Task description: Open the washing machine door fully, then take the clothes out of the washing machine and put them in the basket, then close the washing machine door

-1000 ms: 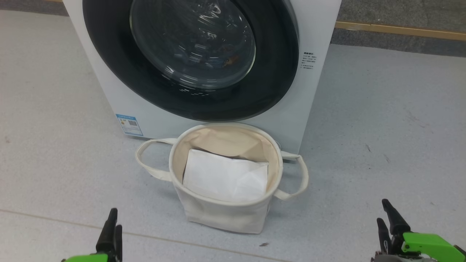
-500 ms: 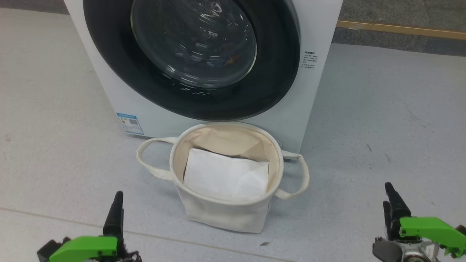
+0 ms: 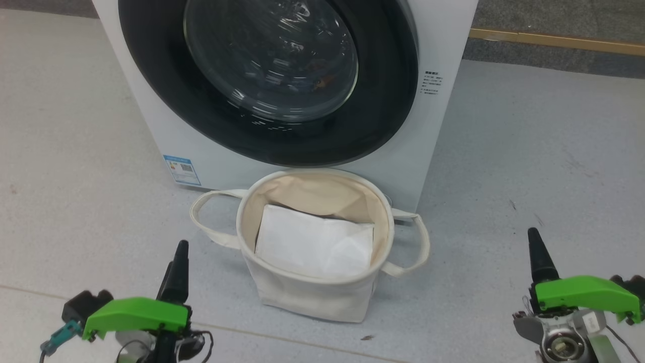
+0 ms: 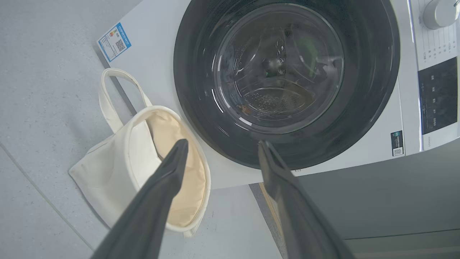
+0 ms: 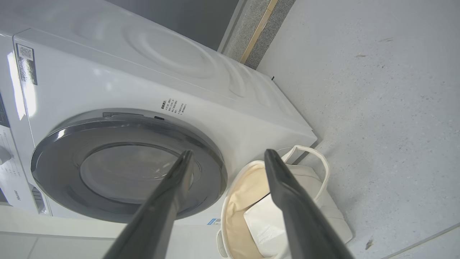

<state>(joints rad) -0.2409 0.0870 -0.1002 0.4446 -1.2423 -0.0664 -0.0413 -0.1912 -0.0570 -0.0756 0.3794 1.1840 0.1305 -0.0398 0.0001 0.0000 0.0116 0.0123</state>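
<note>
The white washing machine (image 3: pixel 443 40) stands ahead with its black-rimmed washing machine door (image 3: pixel 383 101) shut against the front. Through the glass a small patch of orange and blue print shows, the clothes (image 3: pixel 318 81), mostly hidden by reflections. The cream basket (image 3: pixel 302 297) sits on the floor right in front of the machine. My left gripper (image 3: pixel 179 252) hovers to the basket's left and my right gripper (image 3: pixel 536 247) to its right. Both are open and hold nothing. In the left wrist view the left gripper (image 4: pixel 222 144) points at the door's lower rim (image 4: pixel 366 90). In the right wrist view the right gripper (image 5: pixel 229 154) points between door (image 5: pixel 57 154) and basket (image 5: pixel 230 194).
A plain white folded sheet (image 3: pixel 312 242) lies inside the basket. Grey speckled floor (image 3: pixel 529 151) spreads on both sides of the machine. A wooden strip (image 3: pixel 554 40) along a darker floor band runs behind at the upper right. A blue sticker (image 3: pixel 181 170) marks the machine's lower left front.
Both grippers have risen further into the head view, toward the machine, staying open. The picture has shifted slightly. Door, basket and sheet have not moved.
</note>
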